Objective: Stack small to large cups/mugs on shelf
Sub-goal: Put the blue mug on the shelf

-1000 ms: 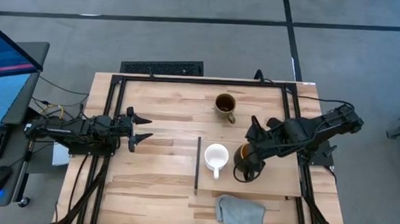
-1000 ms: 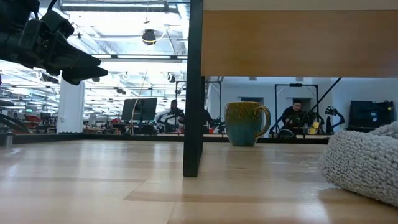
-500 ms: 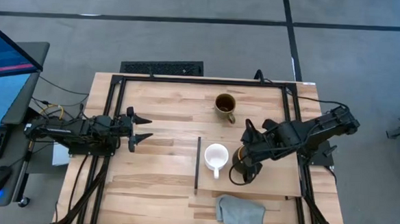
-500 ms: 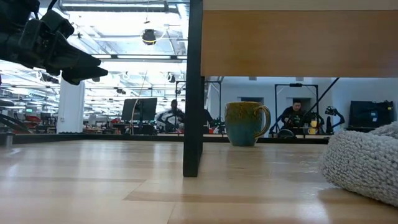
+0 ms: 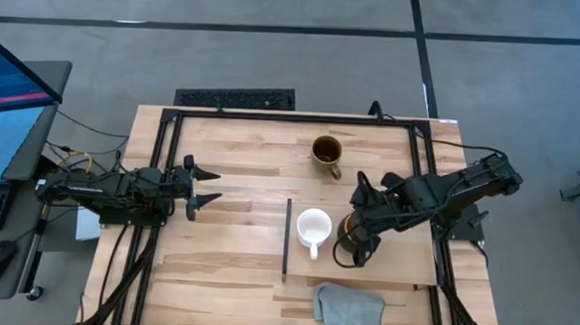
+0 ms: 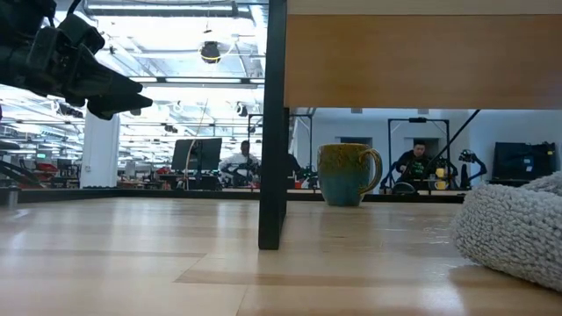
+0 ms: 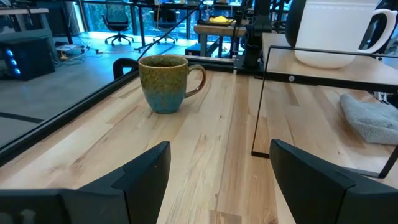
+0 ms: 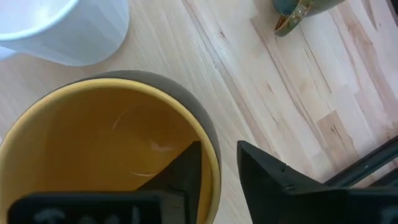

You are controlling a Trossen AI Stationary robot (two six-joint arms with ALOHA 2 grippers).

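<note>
A black mug [image 5: 354, 233] with a yellow inside [image 8: 112, 143] stands upright on the light-wood shelf [image 5: 404, 260], to the right of the small white mug [image 5: 314, 225]. My right gripper [image 5: 358, 226] points down over the black mug, open, one finger inside it and one outside its rim [image 8: 214, 146]. The olive-brown mug [image 5: 326, 150] stands on its base on the table beyond the shelf. My left gripper [image 5: 214, 185] waits open at the table's left, level above the wood. My right gripper stands astride the black mug's rim [image 8: 216, 163] from above, on the side away from the white mug. Bare wood shows between the outer finger [image 8: 267, 174] and the mug's wall. Whether the inner finger [image 8: 186, 171] touches the wall, I cannot tell.
A grey cloth [image 5: 347, 310] lies at the table's near edge, just in front of the shelf. A thin dark strip [image 5: 286, 237] runs along the shelf's left short edge. Black frame rails run along the table's sides. A monitor and keyboard sit off the table's left.
</note>
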